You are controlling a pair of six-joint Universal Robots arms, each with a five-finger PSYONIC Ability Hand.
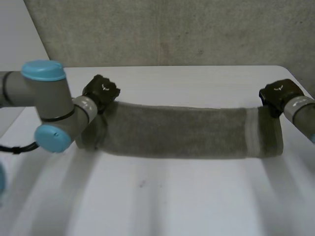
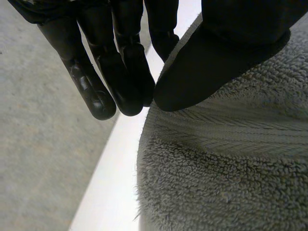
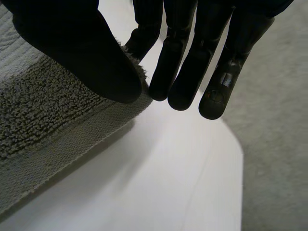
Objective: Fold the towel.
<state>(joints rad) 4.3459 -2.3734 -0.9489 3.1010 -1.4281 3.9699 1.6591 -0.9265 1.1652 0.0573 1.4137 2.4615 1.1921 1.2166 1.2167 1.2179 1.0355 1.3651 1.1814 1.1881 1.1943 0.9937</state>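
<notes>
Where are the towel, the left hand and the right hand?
towel (image 1: 177,130), head view, middle of the cloth.
left hand (image 1: 101,91), head view, back of the hand.
right hand (image 1: 278,93), head view, back of the hand.

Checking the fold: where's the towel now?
Head view: the towel stretches across the middle of the table, its far corners pinched by the left robot hand and right robot hand.
</notes>
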